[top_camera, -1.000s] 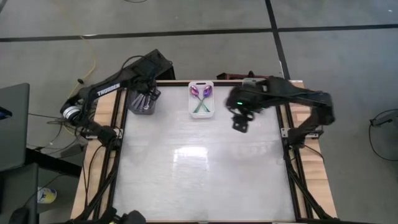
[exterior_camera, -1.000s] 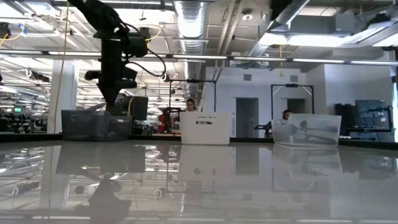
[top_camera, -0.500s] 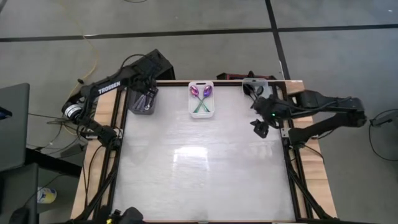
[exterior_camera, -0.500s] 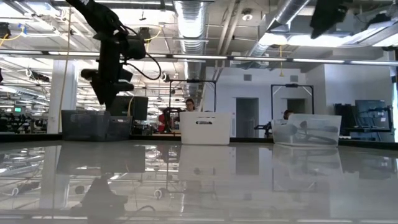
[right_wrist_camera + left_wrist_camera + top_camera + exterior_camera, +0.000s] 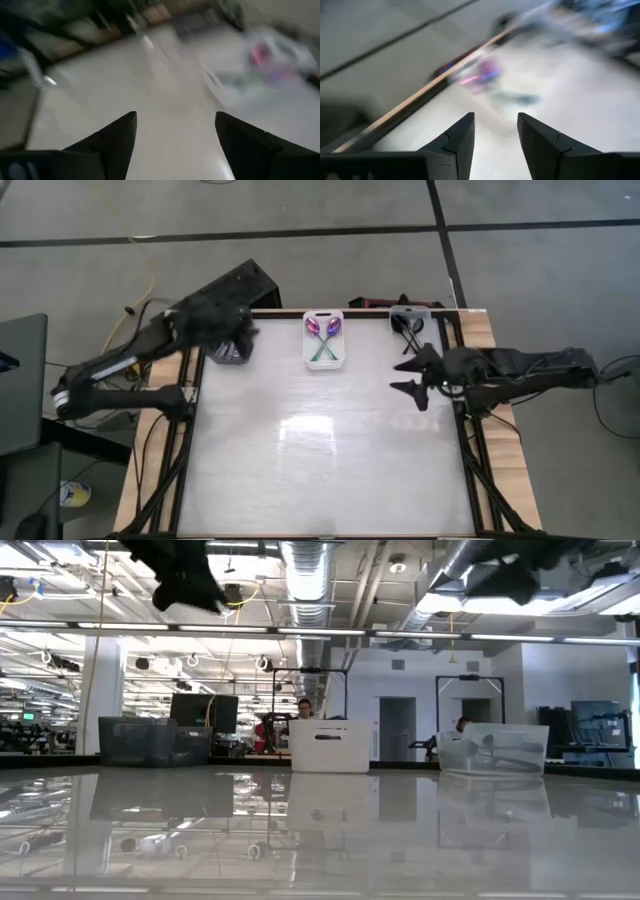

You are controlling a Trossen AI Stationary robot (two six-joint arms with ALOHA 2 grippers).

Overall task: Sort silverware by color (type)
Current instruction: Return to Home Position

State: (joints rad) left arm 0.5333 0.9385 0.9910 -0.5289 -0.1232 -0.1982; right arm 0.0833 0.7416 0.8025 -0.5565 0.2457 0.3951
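Purple-pink spoons with teal handles point(image 5: 323, 340) lie in a white bin point(image 5: 337, 350) at the table's far edge. Black spoons point(image 5: 492, 750) lie in a clear bin point(image 5: 408, 318) at the far right. A dark bin point(image 5: 226, 356) stands at the far left, partly under my left arm; grey metal items show inside it. My left gripper point(image 5: 495, 117) is open with nothing between its fingers, raised above that dark bin point(image 5: 243, 333). My right gripper point(image 5: 404, 375) hangs wide open and bare near the table's right edge, nearer than the clear bin.
The pale, glossy tabletop point(image 5: 320, 450) stretches bare from the bins to the near edge. Dark frame rails point(image 5: 470, 470) run along both sides. Beyond the far edge, people sit in the room point(image 5: 305, 710).
My left gripper has risen out of the dark bin, tipping from pointing down to a shallower slant. My right gripper has swung from over the far middle of the table toward the right edge.
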